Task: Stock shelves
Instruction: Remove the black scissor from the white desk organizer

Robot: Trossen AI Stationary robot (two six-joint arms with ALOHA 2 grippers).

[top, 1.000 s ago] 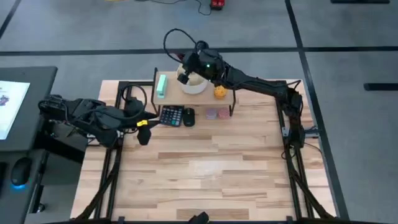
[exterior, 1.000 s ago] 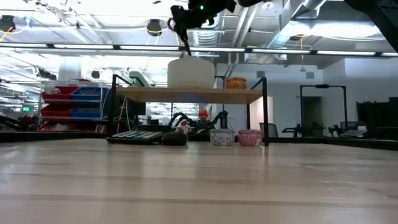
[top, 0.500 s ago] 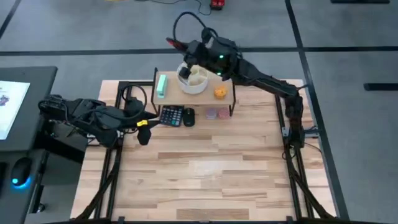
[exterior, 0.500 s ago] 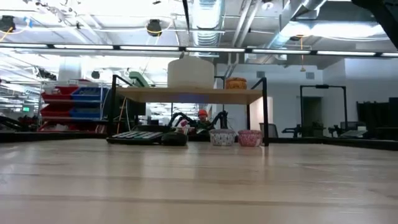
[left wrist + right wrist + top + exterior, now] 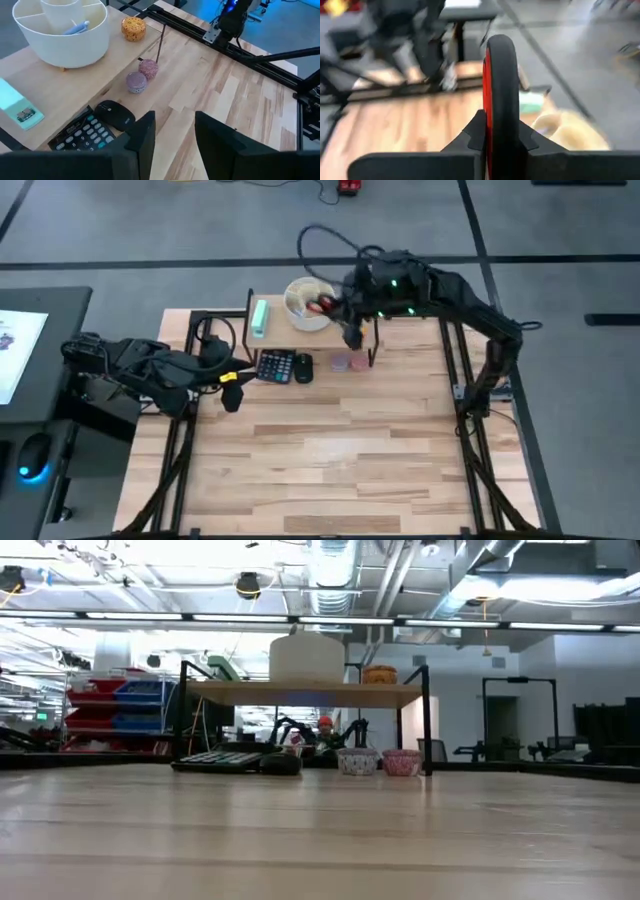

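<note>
Light-wood counter [image 5: 330,450] spreads widest under me, with black frame rails along its sides. At its far edge stands the shelf [image 5: 278,332], a small plank top on thin black legs. On that top sit a white divided bowl [image 5: 305,302], a mint-green stapler [image 5: 261,317] at one end and a small orange item [image 5: 133,28] at the other. Under and in front of the shelf lie a calculator [image 5: 275,365], a black mouse [image 5: 304,367] just beside it, and two small pinkish cupcake-like pieces [image 5: 142,75] by the shelf leg.

My right arm reaches in from the counter's right side, raised above the shelf's orange end, with my right gripper [image 5: 340,305] just beside the bowl's rim. It is clamped on a pair of red-and-black scissors [image 5: 499,100], the handles seen edge-on between the fingers; the wrist picture is blurred.

My left arm waits folded at the counter's left edge, my left gripper [image 5: 172,132] with its fingers narrowly parted and holding nothing.
</note>
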